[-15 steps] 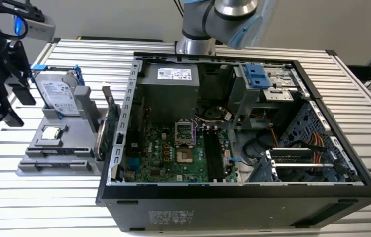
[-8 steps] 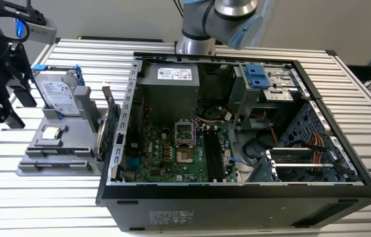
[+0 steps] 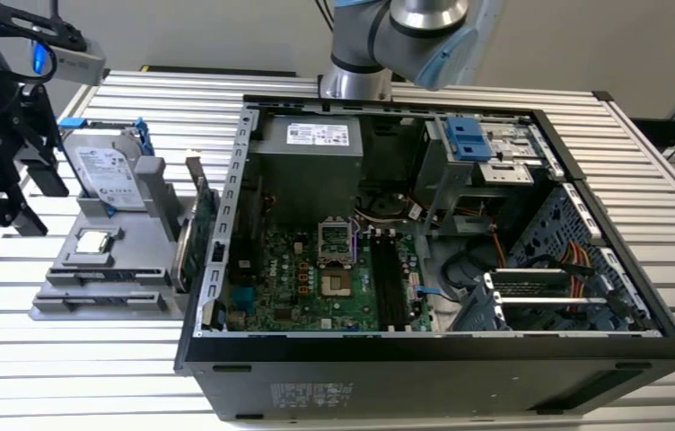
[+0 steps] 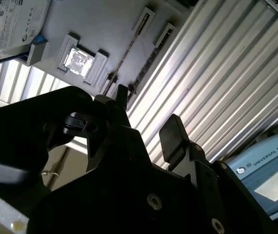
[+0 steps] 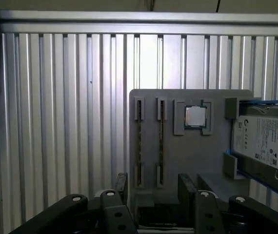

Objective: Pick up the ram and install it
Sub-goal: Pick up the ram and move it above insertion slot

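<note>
The ram [image 5: 161,141] is a thin strip standing edge-on in a slot of the grey parts holder [image 5: 192,161], beside the small silver chip [image 5: 195,116]. In the exterior view the ram [image 3: 180,251] stands at the holder's side nearest the camera. It also shows as a thin brownish line, the ram [image 4: 129,53], in the second wrist view. My gripper [image 3: 36,196] hangs above the table, off the holder's far side at the exterior view's left, apart from the ram. In both wrist views the gripper [image 5: 153,189] [image 4: 147,116] is open with nothing between its fingers.
A taller green card [image 3: 206,220] stands in the slot next to the ram. A hard drive [image 3: 108,171] leans in the holder. The open computer case [image 3: 241,162] lies to the exterior view's right, with long black memory slots [image 3: 391,274] on its motherboard. The table is ribbed metal [image 5: 56,122].
</note>
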Controlling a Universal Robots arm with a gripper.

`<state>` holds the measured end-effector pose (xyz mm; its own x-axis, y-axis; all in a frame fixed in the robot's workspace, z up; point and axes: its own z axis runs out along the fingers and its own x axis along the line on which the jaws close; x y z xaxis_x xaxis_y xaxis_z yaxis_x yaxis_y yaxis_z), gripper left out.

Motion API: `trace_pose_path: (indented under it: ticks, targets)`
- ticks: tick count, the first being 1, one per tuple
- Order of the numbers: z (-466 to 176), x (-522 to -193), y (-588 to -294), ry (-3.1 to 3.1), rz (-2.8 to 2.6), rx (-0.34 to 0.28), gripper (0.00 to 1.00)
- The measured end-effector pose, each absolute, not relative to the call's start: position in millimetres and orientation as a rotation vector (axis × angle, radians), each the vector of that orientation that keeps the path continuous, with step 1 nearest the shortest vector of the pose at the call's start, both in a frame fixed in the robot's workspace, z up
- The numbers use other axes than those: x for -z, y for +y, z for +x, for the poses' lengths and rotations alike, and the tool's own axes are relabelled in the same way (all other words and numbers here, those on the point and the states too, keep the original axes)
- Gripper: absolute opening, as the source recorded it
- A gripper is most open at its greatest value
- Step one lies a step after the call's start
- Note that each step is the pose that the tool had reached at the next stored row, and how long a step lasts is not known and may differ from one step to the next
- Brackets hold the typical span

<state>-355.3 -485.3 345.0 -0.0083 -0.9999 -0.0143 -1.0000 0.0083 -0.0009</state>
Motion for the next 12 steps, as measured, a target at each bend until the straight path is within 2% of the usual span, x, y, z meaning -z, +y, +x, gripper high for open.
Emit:
trace_pose_path:
  ticks: [12]
  targets:
    - [-355.3,-338.7,-485.2,2.223,-2.204,-0.015,1.0]
